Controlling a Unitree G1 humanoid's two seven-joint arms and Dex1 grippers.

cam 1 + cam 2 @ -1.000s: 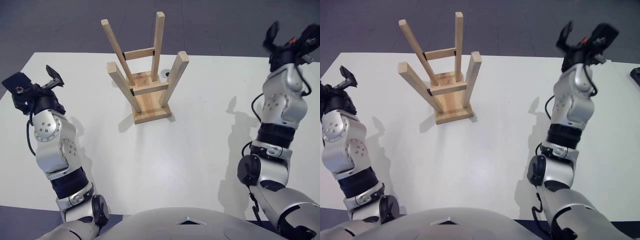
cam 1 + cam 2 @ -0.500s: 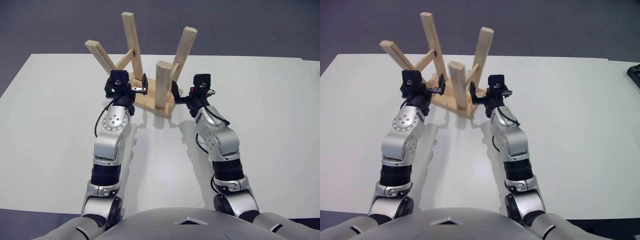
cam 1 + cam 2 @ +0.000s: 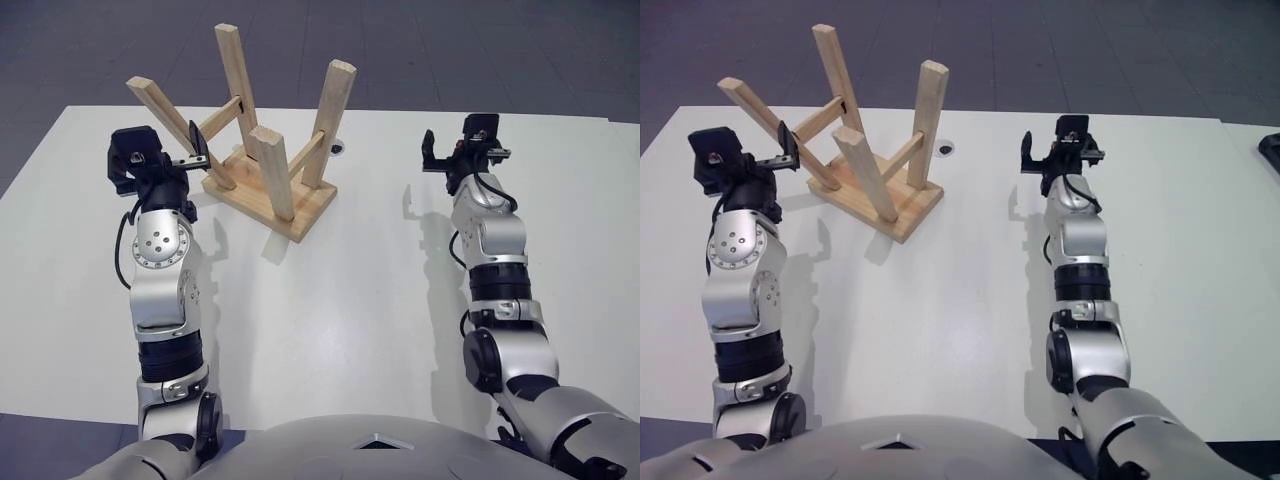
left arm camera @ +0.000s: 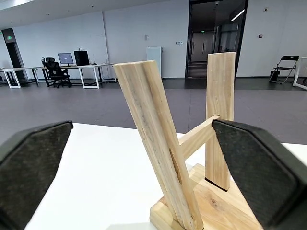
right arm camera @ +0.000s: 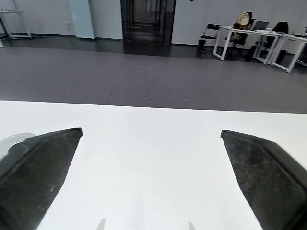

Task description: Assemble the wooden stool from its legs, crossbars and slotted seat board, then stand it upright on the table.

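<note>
**Left eye view: stool upside down on the desk, both grippers wide open**

A white desk (image 3: 330,300) carries the stool (image 3: 268,192), which sits toward 11 o'clock from the desk's middle. The stool is assembled but inverted: its seat (image 3: 300,215) lies flat on the desk and four legs (image 3: 335,120) point upward, splayed outward. Crossbars (image 3: 222,118) join the legs in pairs partway up.

The left gripper (image 3: 196,155) is at 9 o'clock of the stool, just beside the nearest leg. It is spread wide and holds nothing. In the left wrist view that leg stands between its dark pads (image 4: 33,167), ahead of them; whether they touch the wood cannot be told.

The right gripper (image 3: 460,160) is at 3 o'clock of the stool and well apart from it, over bare desk. It is also spread wide and grips nothing.

A small round grommet (image 3: 337,148) is set in the desk at 2 o'clock of the seat, just behind one leg.
</note>
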